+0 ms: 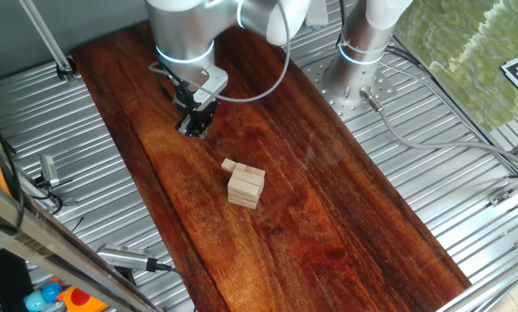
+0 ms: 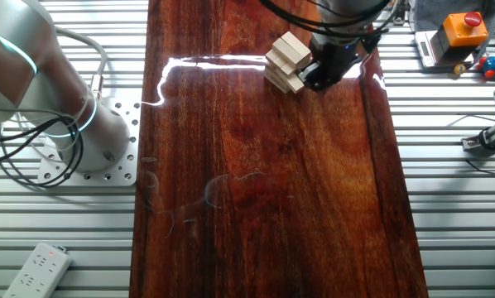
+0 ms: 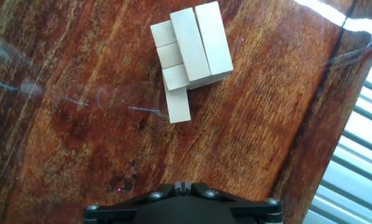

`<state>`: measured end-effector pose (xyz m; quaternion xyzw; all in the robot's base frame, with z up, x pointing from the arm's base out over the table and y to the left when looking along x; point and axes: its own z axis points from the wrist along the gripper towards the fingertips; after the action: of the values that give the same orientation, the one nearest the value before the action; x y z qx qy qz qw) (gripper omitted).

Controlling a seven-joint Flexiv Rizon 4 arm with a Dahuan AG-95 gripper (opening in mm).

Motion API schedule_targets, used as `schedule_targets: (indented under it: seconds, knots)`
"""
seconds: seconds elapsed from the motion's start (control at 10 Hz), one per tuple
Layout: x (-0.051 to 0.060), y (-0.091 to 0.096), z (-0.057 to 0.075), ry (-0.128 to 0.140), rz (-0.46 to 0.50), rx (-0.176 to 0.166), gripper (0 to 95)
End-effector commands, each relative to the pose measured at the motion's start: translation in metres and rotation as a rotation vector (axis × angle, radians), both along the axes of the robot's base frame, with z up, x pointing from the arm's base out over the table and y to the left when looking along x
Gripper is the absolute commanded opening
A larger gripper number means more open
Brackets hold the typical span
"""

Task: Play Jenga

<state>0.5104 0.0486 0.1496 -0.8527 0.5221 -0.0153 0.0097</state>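
Black gripper (image 1: 194, 124) closed, empty, apart from Jenga stack (image 1: 246, 185).

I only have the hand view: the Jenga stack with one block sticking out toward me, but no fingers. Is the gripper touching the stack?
Observer: No. In one fixed view the gripper hangs apart from the Jenga stack, with bare wooden board between them.
Operator: How tall is the stack?
Observer: From the side it is a few layers high. I cannot tell the exact count.
Operator: What lies past the board's edge?
Observer: In the other fixed view, an orange box with a red button stands on the ribbed metal table, off the board.
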Motion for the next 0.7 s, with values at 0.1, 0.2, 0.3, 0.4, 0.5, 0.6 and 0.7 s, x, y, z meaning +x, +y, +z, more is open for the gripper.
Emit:
schedule_targets:
  seconds: [0.1,0.2,0.3,0.4,0.5,0.6,0.7]
  knots:
    - [-0.0005,-0.0006,-0.0008,-0.011,-0.001,0.003,0.0]
    - [-0.0005,-0.0006,-0.0008,-0.017,-0.007,0.002,0.0]
    - [-0.0005,-0.0006,-0.0008,-0.017,-0.007,-0.002,0.0]
    - [-0.0005,-0.0006,-0.001,-0.016,0.007,-0.006,0.0]
    - [-0.0005,-0.0006,-0.001,-0.015,0.022,-0.01,0.0]
    - [-0.0004,-0.0006,-0.0011,-0.014,0.019,-0.018,0.0]
    - [-0.0004,-0.0006,-0.0011,-0.013,0.007,-0.015,0.0]
